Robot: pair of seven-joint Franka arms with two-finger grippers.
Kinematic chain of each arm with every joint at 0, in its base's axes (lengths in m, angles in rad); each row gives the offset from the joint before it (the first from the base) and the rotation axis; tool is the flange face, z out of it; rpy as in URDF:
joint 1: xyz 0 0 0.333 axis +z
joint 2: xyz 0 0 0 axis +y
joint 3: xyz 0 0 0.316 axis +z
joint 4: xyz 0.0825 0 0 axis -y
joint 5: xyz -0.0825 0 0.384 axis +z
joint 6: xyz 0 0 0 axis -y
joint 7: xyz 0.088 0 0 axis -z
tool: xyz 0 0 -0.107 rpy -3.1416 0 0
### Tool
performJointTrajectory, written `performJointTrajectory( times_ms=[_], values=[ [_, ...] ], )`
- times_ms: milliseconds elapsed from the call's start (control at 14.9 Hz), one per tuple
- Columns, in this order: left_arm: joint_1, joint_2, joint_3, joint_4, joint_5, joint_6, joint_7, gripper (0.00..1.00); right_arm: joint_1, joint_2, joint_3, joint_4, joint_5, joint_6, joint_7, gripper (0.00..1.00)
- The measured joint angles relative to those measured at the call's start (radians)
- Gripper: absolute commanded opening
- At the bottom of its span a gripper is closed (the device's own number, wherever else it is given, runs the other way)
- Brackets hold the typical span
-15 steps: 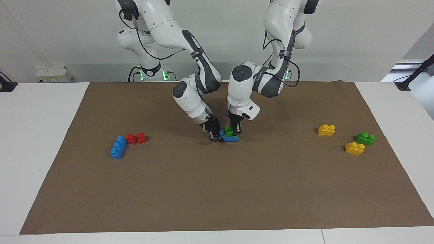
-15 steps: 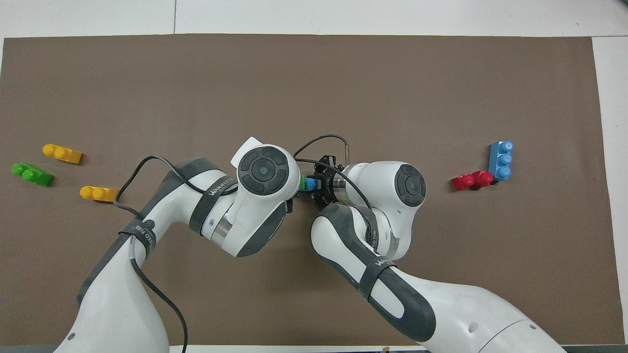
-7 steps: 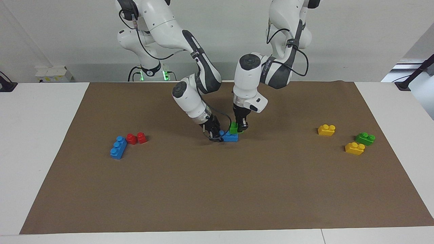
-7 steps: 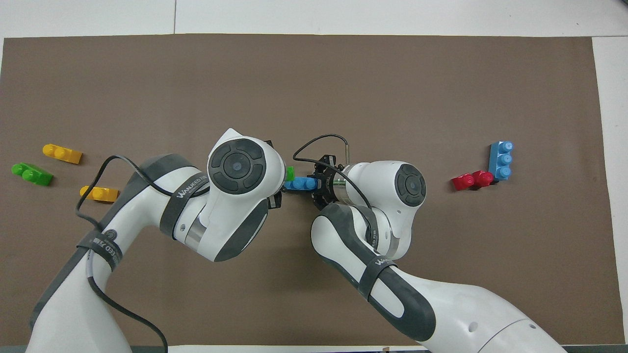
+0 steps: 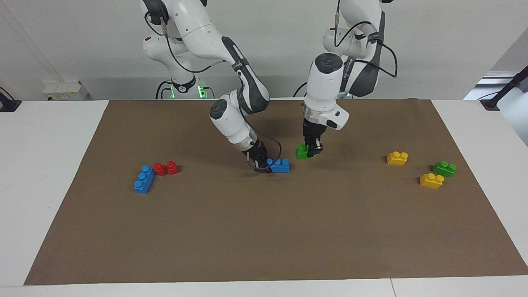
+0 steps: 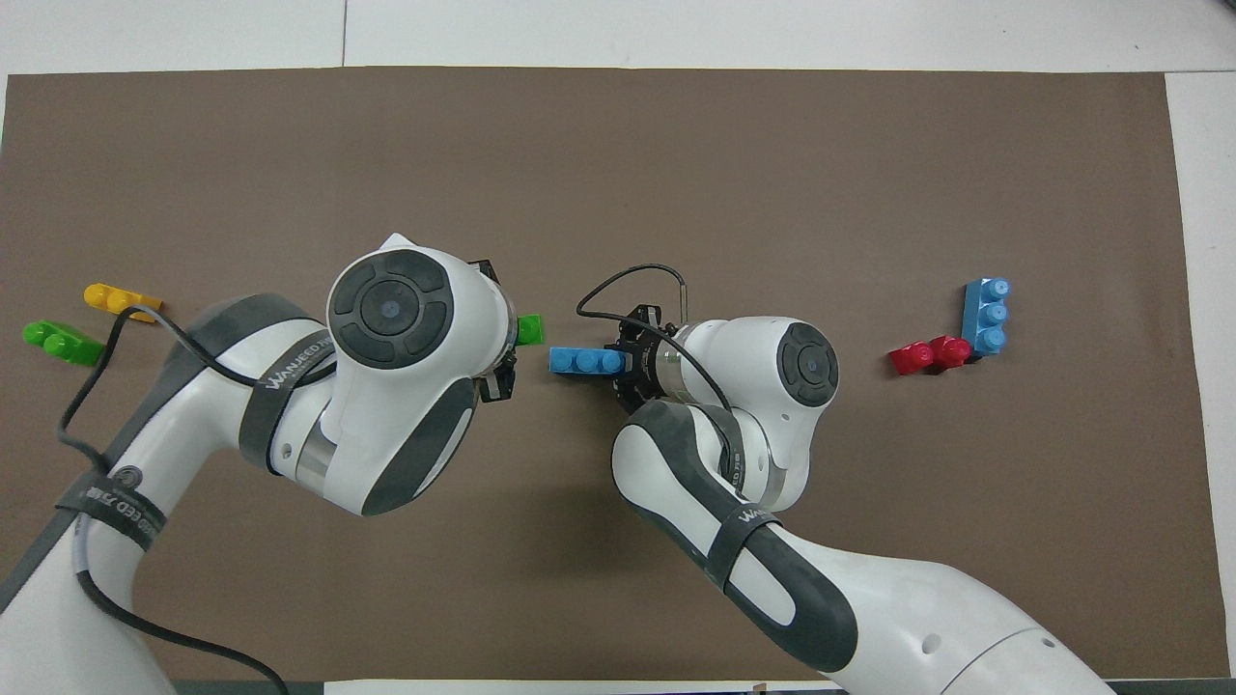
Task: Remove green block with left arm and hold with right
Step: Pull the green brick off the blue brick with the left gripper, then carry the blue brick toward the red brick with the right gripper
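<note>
The green block is a small bright green brick held in my left gripper, which is shut on it, well above the brown mat beside the blue brick. In the overhead view the green block pokes out from under the left wrist. My right gripper is shut on the end of a blue brick that lies on the mat; the overhead view shows the right gripper and the blue brick as well. The green block and the blue brick are apart.
Two yellow bricks and a darker green brick lie toward the left arm's end. Two red bricks and a longer blue brick lie toward the right arm's end. The brown mat covers the table.
My left gripper has pulled the green block off the blue brick and carried it toward the left arm's end. The right gripper and the blue brick have stayed in place.
</note>
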Motion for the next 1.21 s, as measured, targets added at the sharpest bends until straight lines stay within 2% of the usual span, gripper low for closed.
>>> performJointTrajectory(
  times_ms=[201,402,536,1004,1205],
  values=[
    [0.079,0.0,0.001,-0.002,0.0,-0.005,0.136,0.0,-0.05,-0.011,-0.013,0.041,-0.006,-0.112,-0.051,0.0],
    [0.175,0.0,0.002,-0.004,-0.001,-0.005,0.298,0.0,-0.199,-0.053,-0.02,0.106,-0.092,-0.334,-0.13,0.0],
    [0.236,0.0,0.002,-0.007,-0.003,-0.005,0.423,0.0,-0.295,-0.072,-0.022,0.139,-0.135,-0.436,-0.199,0.0],
    [0.433,0.002,0.003,-0.015,-0.057,-0.005,0.886,0.0,-0.541,-0.06,-0.025,0.153,-0.154,-0.573,-0.45,0.0],
    [0.484,0.016,0.002,-0.021,-0.067,0.011,1.003,0.0,-0.623,-0.027,-0.025,0.195,-0.165,-0.649,-0.521,0.0]
  ],
)
